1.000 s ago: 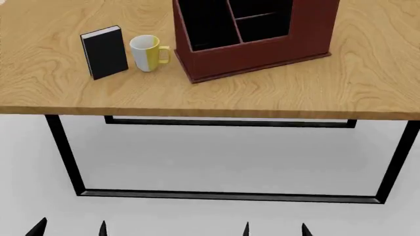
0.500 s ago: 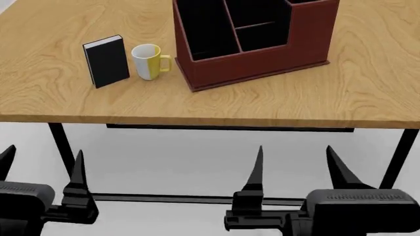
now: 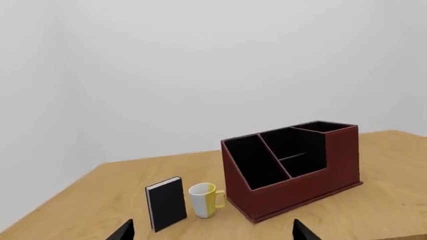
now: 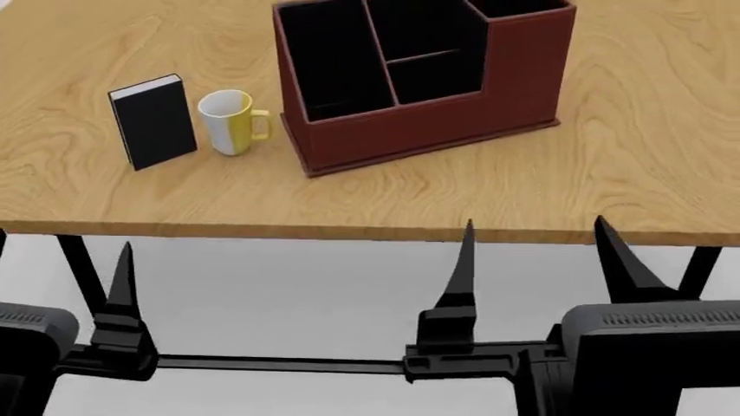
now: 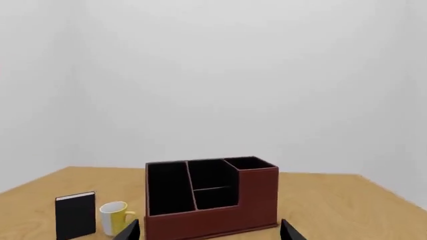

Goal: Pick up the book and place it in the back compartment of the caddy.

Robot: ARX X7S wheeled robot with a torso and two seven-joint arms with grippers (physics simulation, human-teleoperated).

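The book (image 4: 152, 121) is black with a white page edge and stands upright on the wooden table (image 4: 347, 204), at the left. The caddy (image 4: 417, 130) is a dark red-brown box with black cells and thin dividers; its tallest cell is at the back right. My left gripper (image 4: 58, 269) and right gripper (image 4: 538, 264) are both open and empty, in front of and below the table's front edge. The left wrist view shows the book (image 3: 167, 202) and caddy (image 3: 300, 187) beyond its gripper (image 3: 213, 232). The right wrist view shows the book (image 5: 75, 215), caddy (image 5: 220, 217) and gripper (image 5: 210, 231).
A white and yellow mug (image 4: 228, 121) stands between the book and the caddy, close to both; it also shows in the left wrist view (image 3: 205, 200) and the right wrist view (image 5: 115, 216). Black table legs (image 4: 81, 269) run under the front edge. White walls stand behind.
Both grippers have risen from the bottom edge of the head view to near the table's front edge. The book, mug and caddy have shifted left in that view.
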